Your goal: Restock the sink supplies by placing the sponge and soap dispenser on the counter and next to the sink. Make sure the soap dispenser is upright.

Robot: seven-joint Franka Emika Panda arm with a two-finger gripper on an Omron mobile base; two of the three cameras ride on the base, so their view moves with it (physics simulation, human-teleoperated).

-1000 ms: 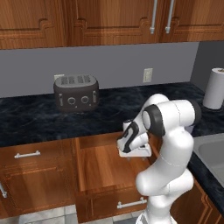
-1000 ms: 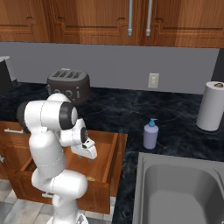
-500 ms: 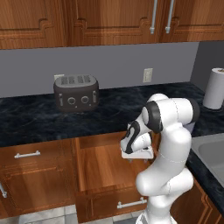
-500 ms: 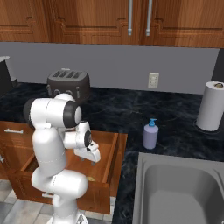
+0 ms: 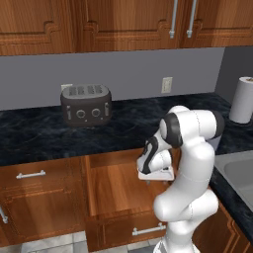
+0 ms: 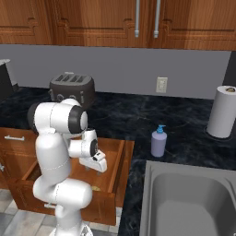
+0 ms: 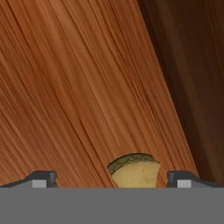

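Looks like you're about halfway: the soap dispenser [image 6: 159,141] already stands upright on the bench [image 6: 193,143] near the sink [image 6: 150,196], while your fingers [image 7: 111,179], spread wide and empty, hang over the sponge [image 7: 134,169] down in the open drawer [image 6: 120,161].

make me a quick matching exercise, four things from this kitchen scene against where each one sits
Things:
1. soap dispenser
2. sponge
3. toaster
4. paper towel roll

Places:
A. in the open wooden drawer, between the tool's open tips
B. on the counter by the wall, left of the outlet
C. upright on the counter, just beyond the sink's far left corner
D. far right of the counter

Pairs: 1-C, 2-A, 3-B, 4-D
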